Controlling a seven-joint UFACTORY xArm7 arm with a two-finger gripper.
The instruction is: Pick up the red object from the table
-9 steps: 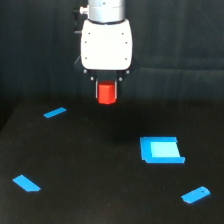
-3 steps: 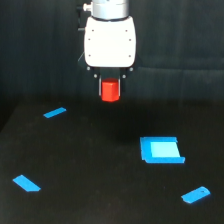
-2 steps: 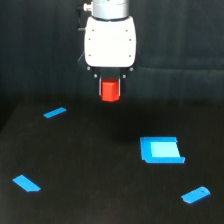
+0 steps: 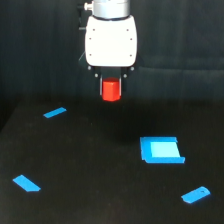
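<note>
The red object, a small red-orange stubby block, hangs under the white gripper head in the upper middle of the exterior view. My gripper is shut on it, with a dark finger on each side. The block is held in the air, well above the black table, in front of the dark backdrop. Its top is hidden between the fingers.
A flat blue square piece lies on the table at the exterior view's right. Thin blue pieces lie at the left back, the left front and the right front.
The gripper with the red block has risen slightly and shifted a little toward the exterior view's right since three seconds ago. It has hardly moved over the last second.
</note>
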